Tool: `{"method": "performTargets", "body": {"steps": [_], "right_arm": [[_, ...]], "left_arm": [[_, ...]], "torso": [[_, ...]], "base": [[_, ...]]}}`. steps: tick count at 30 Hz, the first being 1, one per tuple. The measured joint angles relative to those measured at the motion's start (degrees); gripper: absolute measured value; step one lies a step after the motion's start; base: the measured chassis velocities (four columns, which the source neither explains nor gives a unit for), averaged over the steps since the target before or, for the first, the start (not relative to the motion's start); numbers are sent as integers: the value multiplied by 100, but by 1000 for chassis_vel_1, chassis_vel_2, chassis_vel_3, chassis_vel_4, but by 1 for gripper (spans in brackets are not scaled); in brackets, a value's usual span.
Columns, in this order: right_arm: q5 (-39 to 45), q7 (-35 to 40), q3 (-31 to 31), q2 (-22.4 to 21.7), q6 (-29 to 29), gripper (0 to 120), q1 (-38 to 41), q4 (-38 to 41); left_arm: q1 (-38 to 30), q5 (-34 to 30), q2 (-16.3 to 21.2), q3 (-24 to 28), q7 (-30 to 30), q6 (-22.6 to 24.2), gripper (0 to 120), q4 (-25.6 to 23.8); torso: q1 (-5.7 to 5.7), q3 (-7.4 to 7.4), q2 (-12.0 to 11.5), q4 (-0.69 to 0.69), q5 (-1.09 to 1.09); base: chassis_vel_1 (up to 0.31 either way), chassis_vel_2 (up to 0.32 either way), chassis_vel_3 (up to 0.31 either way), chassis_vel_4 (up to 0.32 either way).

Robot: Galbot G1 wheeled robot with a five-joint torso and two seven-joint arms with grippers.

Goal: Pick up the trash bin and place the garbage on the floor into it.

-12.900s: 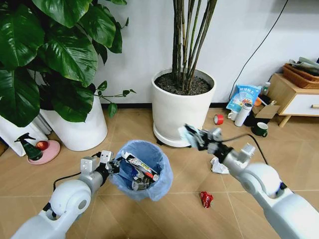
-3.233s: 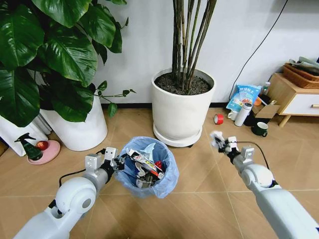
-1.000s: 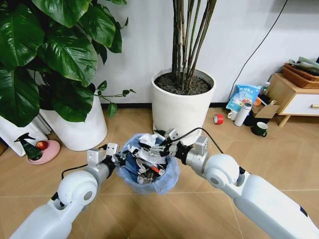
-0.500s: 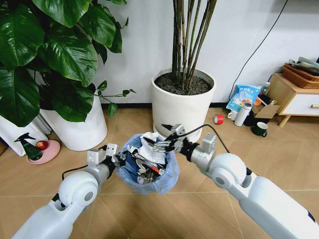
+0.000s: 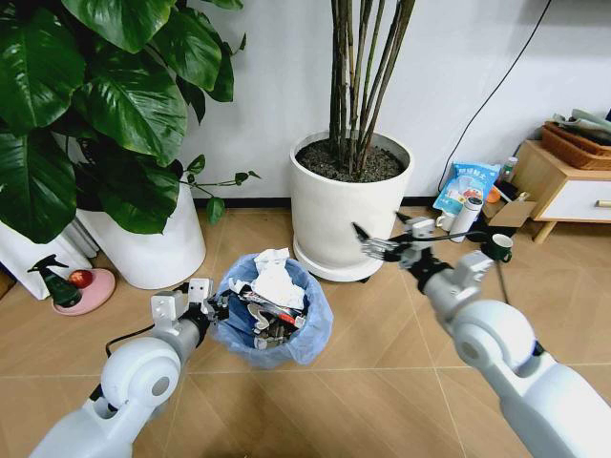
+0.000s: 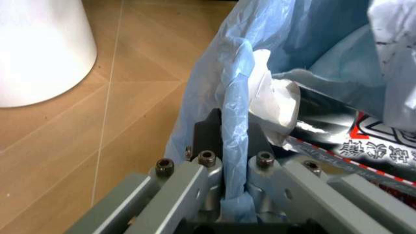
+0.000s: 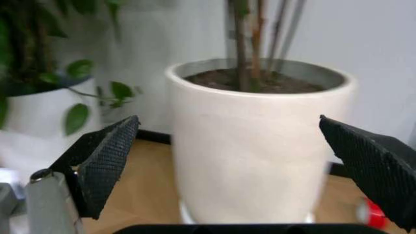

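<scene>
Pinching the bag-lined rim of the bin (image 5: pixel 270 310), the left gripper (image 5: pixel 212 307) keeps it raised off the floor (image 5: pixel 382 401), a carry hold that steadies it for loading. Garbage (image 5: pixel 272 283) is heaped inside, a white tissue on top. The right gripper (image 5: pixel 384 245), fingers wide apart and empty, hangs before the white pot (image 5: pixel 346 208).

Light-blue bag lines the trash bin (image 5: pixel 272 315), white tissue (image 5: pixel 277 279) on top; tan chevron floor (image 5: pixel 382 382); white plant pot (image 5: pixel 348 205).
</scene>
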Motion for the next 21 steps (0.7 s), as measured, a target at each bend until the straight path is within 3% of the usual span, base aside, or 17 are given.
{"method": "performTargets", "body": {"steps": [7, 21], "right_arm": [[-532, -37, 538, 451, 98, 100, -818, 168], [-1381, -41, 1090, 1511, 142, 100, -1703, 463]], "left_arm": [[418, 26, -168, -311, -59, 37, 0, -181], [880, 570, -524, -670, 175, 45, 0, -265]], "torso": [[0, 0, 0, 1, -1], [0, 0, 0, 1, -1]], "base": [[0, 0, 0, 0], [0, 0, 0, 0]]}}
